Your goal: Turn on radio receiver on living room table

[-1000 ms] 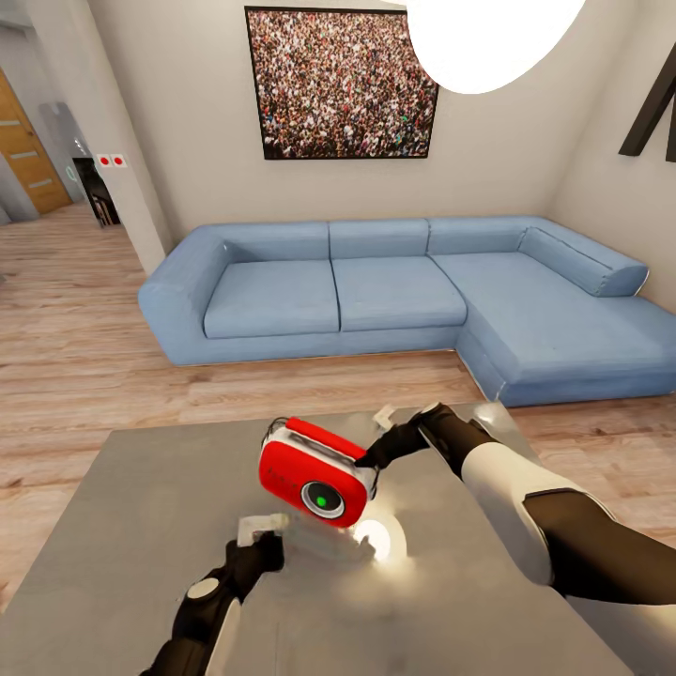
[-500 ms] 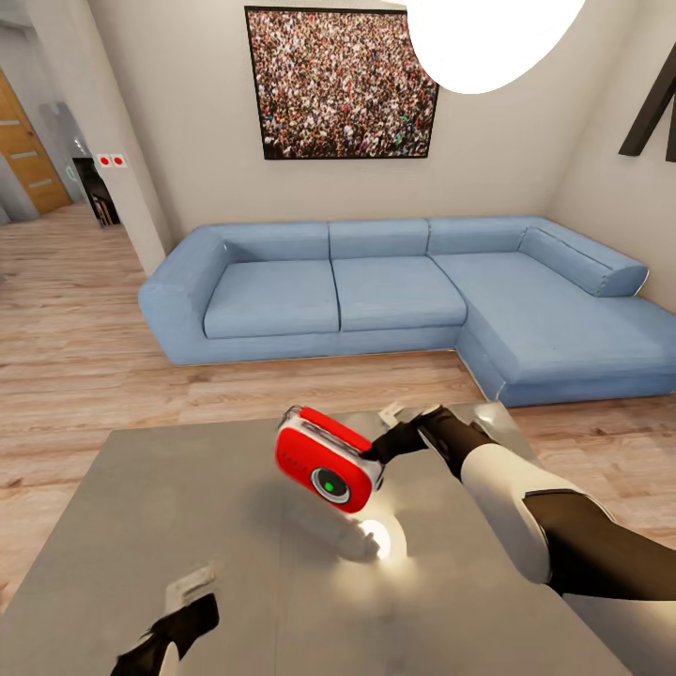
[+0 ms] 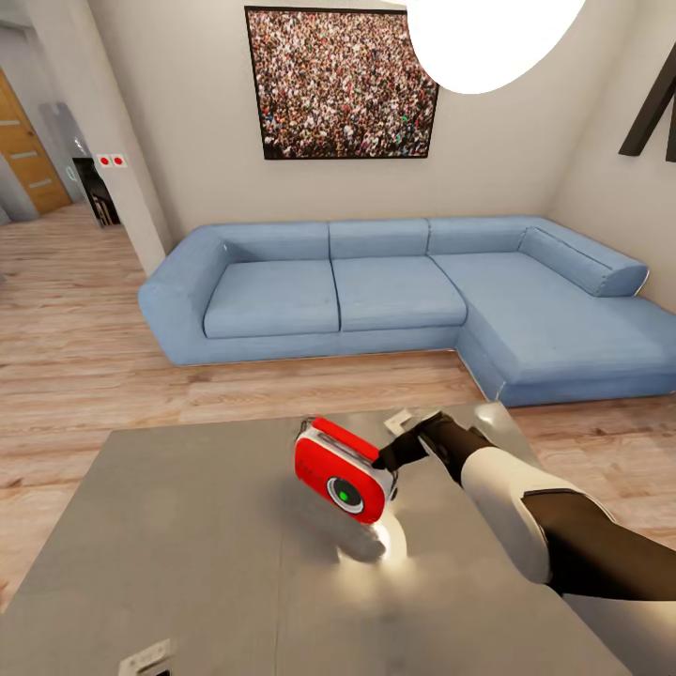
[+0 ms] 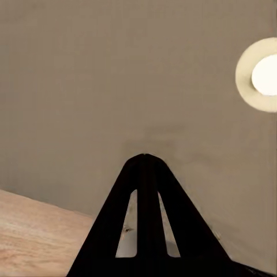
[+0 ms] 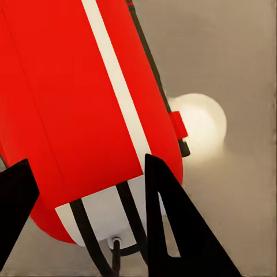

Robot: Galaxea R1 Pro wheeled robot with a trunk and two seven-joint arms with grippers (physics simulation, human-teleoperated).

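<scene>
The red radio receiver (image 3: 343, 468) with white trim hangs tilted just above the glossy grey table (image 3: 188, 526), its round dial showing a green light and its shadow lying below it. My right gripper (image 3: 389, 454) is shut on the radio's right end. In the right wrist view the red body (image 5: 75, 104) sits between the two dark fingers (image 5: 167, 225). My left gripper (image 3: 145, 659) is low at the table's near edge, far from the radio. In the left wrist view its fingers (image 4: 144, 190) meet in a point over the bare grey top, shut on nothing.
A blue L-shaped sofa (image 3: 376, 291) stands beyond the table on light wood floor (image 3: 75, 357). A crowd-photo picture (image 3: 338, 83) hangs on the wall, and a white dome lamp (image 3: 488, 38) hangs overhead. The lamp's bright reflection (image 3: 385, 540) lies on the table top.
The right gripper has carried the radio to the right. The left arm has drawn back from the radio toward the table's near edge.
</scene>
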